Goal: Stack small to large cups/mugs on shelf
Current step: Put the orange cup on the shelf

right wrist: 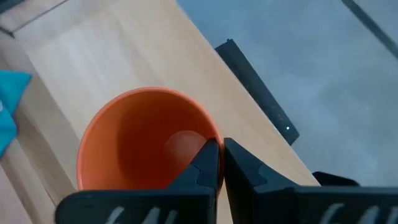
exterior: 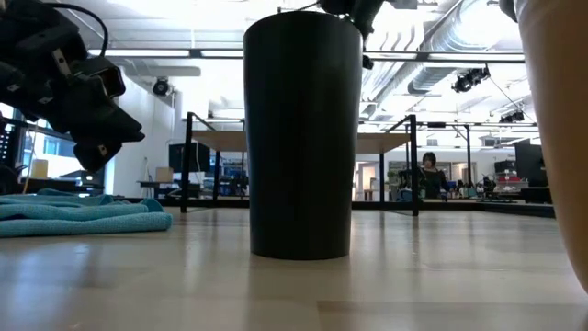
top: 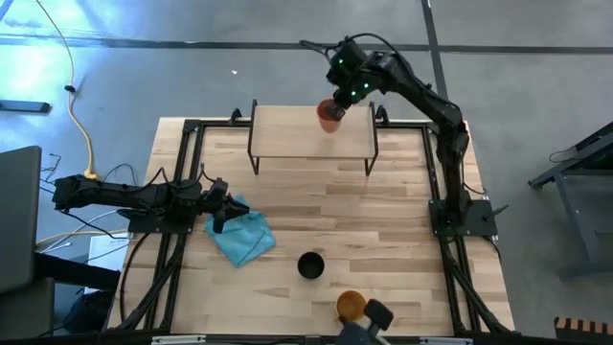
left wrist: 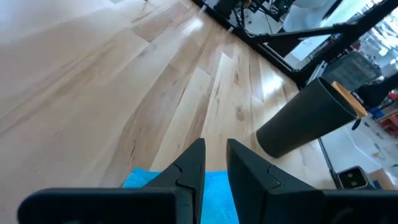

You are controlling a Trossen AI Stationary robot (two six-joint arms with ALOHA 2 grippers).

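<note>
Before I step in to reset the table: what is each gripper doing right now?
Left gripper: nearly closed, empty, above the blue cloth.
Right gripper: shut on the red cup's rim, over the shelf.

The room is lit brightly from above. In the low view, white glare is seen from the ceiling lights, and the black cup [exterior: 300, 136] is shown dark against it. The yellow-orange cup [exterior: 559, 129] is blurred at the right edge. Soft shine is seen on the table [left wrist: 93, 81]. A bluish glare is spread over the far left floor [top: 115, 77].
</note>
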